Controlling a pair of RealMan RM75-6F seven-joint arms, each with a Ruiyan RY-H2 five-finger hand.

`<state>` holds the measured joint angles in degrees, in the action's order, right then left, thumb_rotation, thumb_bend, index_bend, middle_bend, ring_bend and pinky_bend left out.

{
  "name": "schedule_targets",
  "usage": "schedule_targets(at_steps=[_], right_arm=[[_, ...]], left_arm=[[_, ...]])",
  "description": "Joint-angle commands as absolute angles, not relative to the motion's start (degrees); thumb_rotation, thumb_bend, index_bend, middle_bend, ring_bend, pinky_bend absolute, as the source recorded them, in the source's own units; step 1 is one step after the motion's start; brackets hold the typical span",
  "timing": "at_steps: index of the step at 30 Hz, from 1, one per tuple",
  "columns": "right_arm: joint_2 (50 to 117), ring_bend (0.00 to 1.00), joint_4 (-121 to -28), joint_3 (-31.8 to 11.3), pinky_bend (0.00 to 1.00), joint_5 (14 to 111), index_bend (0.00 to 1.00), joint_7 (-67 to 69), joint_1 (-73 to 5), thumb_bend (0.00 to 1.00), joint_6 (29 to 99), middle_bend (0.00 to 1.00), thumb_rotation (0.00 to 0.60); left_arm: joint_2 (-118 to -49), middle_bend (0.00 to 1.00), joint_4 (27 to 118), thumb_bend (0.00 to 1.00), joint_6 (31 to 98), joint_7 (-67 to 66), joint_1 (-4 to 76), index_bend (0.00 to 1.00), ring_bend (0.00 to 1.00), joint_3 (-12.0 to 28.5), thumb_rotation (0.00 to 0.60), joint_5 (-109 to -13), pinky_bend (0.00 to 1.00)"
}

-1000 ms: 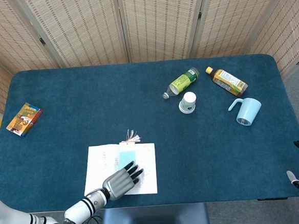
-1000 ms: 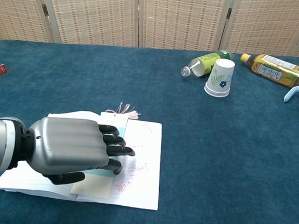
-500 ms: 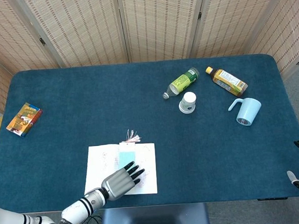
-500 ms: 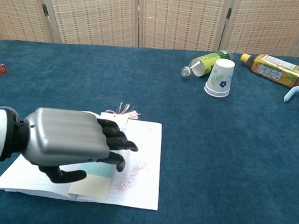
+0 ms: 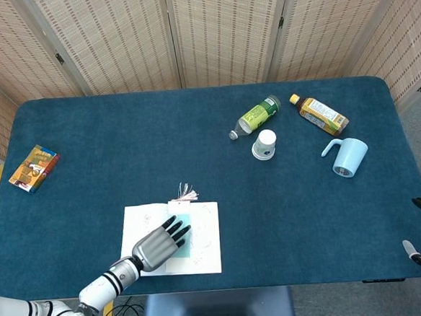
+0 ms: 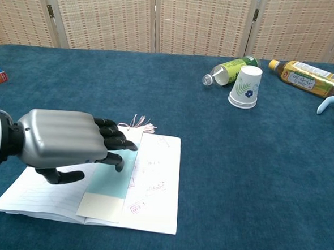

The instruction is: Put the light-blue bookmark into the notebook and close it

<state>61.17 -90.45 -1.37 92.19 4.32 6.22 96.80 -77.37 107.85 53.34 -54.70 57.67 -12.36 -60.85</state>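
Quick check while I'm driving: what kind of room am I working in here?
Probably a staged lab or test room, not a home: a table covered in dark blue cloth, woven folding screens closing it off behind, and unrelated props scattered about, such as two lying bottles and an upturned paper cup.

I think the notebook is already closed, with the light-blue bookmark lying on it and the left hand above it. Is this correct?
Not quite: the white notebook is still open, its written pages showing in the chest view. The rest holds: the light-blue bookmark lies on it and the left hand is above it.
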Motion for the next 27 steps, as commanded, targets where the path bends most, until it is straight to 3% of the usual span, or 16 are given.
schedule_targets(at_steps=[1, 27], right_arm=[[61.2, 0.14, -90.6, -1.3, 0.2, 92.3, 0.14, 4.1, 6.2, 0.19, 96.7, 0.18, 0.6], [60.9, 0.14, -90.9, -1.3, 0.2, 92.2, 0.14, 4.0, 6.5, 0.18, 97.1, 0.18, 0.6]], left_arm=[[-77.6, 0.0, 107.4, 0.54, 53.5, -55.1, 57.3, 0.23, 0.0, -12.4, 0.6, -60.6, 0.09], [-81.3, 0.0, 105.5, 0.54, 53.3, -58.2, 56.0, 0.23, 0.0, -11.2, 0.6, -58.3, 0.09]])
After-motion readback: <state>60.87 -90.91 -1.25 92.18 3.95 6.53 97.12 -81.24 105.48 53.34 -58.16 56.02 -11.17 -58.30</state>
